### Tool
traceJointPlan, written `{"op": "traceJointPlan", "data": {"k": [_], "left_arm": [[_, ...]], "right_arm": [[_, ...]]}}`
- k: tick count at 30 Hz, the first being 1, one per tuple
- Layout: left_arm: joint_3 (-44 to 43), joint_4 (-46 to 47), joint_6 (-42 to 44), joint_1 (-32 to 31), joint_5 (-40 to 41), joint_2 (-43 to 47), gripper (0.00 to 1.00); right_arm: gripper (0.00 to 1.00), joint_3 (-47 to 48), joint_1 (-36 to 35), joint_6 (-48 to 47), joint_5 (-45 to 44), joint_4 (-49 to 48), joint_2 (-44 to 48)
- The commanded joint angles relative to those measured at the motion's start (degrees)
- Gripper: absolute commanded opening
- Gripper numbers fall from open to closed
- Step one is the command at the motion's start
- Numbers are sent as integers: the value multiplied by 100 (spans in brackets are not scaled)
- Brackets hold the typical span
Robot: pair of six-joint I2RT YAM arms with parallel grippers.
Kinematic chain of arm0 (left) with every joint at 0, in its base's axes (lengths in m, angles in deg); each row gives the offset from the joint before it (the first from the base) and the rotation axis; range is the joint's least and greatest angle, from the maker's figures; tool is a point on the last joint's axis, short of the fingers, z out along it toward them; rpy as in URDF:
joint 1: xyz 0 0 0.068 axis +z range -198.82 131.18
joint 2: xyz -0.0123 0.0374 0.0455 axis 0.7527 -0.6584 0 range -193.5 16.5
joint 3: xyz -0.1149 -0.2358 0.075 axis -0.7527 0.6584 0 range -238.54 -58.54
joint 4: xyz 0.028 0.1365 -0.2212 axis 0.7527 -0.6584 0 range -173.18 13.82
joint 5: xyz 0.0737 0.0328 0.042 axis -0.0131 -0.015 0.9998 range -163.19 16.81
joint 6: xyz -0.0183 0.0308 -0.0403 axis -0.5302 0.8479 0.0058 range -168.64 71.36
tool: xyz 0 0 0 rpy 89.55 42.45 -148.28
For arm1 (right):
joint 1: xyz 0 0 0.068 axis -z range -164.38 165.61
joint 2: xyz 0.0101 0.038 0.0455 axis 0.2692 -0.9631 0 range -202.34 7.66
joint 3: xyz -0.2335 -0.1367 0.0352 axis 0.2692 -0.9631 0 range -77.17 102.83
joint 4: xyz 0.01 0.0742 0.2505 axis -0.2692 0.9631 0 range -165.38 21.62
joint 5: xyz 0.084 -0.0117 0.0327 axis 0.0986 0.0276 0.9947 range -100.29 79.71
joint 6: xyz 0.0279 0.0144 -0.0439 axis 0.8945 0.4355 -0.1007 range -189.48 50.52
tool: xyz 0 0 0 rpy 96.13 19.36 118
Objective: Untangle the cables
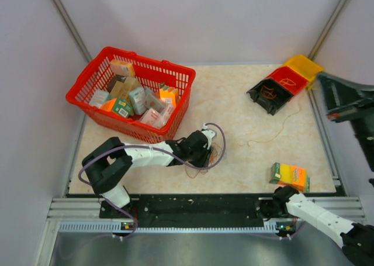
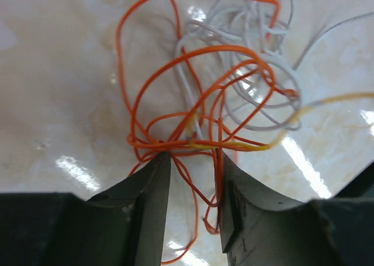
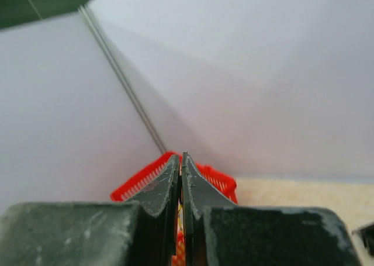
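Left pincer point(image 2: 193, 155), matte black, thin looping cables point(image 2: 201, 142)

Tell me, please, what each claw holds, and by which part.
The left claw holds nothing and stands open astride orange cables; the right claw is shut on a thin yellow cable.

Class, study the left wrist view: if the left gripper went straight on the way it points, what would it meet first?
The orange loops of the cables, lying right between the tips of the left gripper; behind them the table, though depth is unclear.
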Motion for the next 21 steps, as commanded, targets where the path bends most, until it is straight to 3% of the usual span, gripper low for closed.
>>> {"op": "traceJointPlan", "data": {"k": [1,6,10,17,21], "left_arm": [[70,91,-105,-9,989,-97,34],[499,-77,-228,-18,1386,359,8],[852,-138,-228,-18,1518,834,6],[949,-191,-255,-18,1553,975,0],[923,-147,-237,-18,1650,844,0]], "right_arm": [[0,1372,-39,-816,-589,-179,-152],[0,2473,-30,-2037,-1598,-547,-390],[0,2500,-30,-3109,-2215,-1013,-556],[0,2702,-30,-3313,-2084,-1295,-645],[0,2808,-30,-3682,-2435,-1453,-750]]}}
